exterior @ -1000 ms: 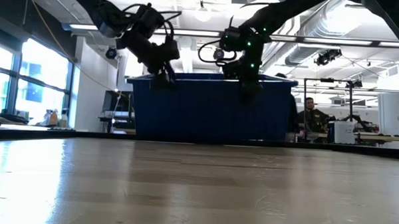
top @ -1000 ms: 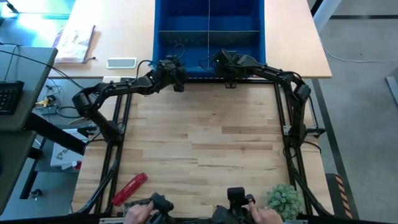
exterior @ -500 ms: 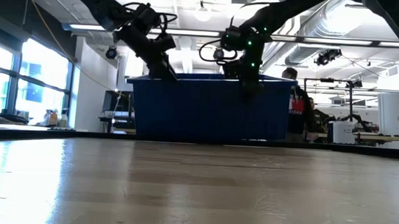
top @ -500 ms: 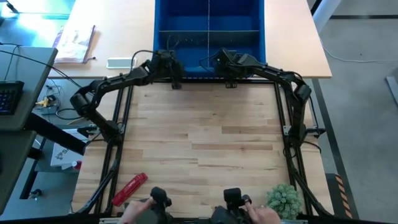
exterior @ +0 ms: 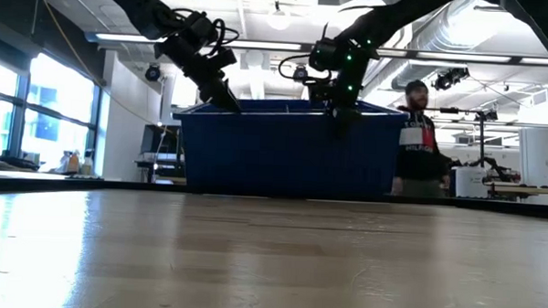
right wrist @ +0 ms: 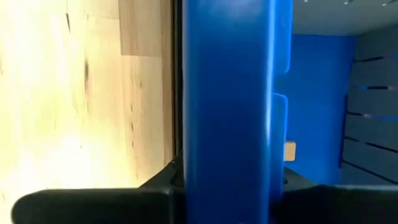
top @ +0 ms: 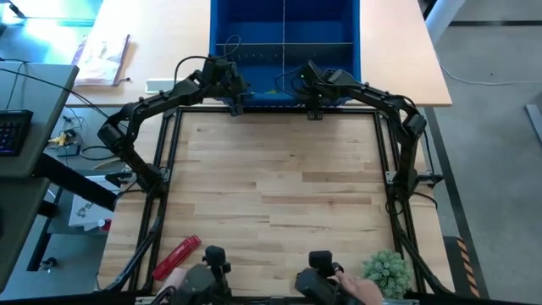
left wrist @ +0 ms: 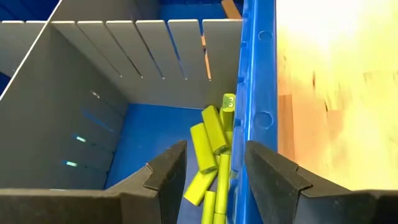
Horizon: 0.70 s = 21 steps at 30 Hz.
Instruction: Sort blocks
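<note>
A blue bin (top: 212, 51) with grey dividers (left wrist: 93, 93) stands at the table's far edge. Several lime yellow-green blocks (left wrist: 211, 143) lie piled on the floor of one compartment, against the bin's near wall (left wrist: 258, 93). My left gripper (left wrist: 214, 152) hangs open over that compartment at the bin's near left corner (top: 239, 95), slanting down, with nothing between its fingers. My right gripper (top: 311, 91) is shut on the bin's near wall, farther right. A tan block (right wrist: 289, 150) shows inside the bin beyond that wall. My right gripper straddles the bin's near wall at its top rim (right wrist: 227, 124), one finger (right wrist: 165, 180) outside over the table and one finger (right wrist: 289, 183) inside the bin. It comes from above, slanting down. The bin stands on the table.
A red cylindrical tool (top: 176, 256) and a green plant-like thing (top: 387, 269) lie near the table's near edge, where a person's hands (top: 351, 292) hold controllers. A book (top: 102, 59) and a white device (top: 165, 85) lie far left. A person (exterior: 421, 141) stands behind the bin.
My left gripper has turned almost in place and now hangs over the bin's near left corner. In the room behind, a person has walked into view to the right of the bin.
</note>
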### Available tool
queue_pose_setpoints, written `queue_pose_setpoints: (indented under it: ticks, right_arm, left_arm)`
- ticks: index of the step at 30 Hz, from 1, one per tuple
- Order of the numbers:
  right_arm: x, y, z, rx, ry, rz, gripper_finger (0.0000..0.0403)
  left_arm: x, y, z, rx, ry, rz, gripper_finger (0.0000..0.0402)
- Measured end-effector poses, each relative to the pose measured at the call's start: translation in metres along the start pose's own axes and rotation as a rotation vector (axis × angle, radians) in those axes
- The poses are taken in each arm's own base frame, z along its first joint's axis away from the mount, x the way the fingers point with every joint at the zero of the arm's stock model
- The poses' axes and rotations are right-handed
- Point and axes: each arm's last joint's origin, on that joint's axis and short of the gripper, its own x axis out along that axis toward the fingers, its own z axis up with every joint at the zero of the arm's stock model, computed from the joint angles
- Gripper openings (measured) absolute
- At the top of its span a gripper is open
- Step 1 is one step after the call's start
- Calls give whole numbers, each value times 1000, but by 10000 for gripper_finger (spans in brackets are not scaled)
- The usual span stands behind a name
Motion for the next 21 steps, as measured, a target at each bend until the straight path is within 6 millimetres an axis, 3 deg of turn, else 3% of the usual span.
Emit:
queue_pose_setpoints:
  ticks: [10, 15, 21]
  right_arm:
    - [0, -1, -3, 33, 6, 11, 77]
    - [-3, 1, -5, 78, 37, 20, 131]
    - [-25, 4, -13, 59, 80, 39, 191]
  left_arm:
    - [-8, -5, 6, 9, -7, -19, 145]
    - [-5, -9, 4, -11, -4, -55, 145]
    - [3, -11, 0, -18, 11, -71, 145]
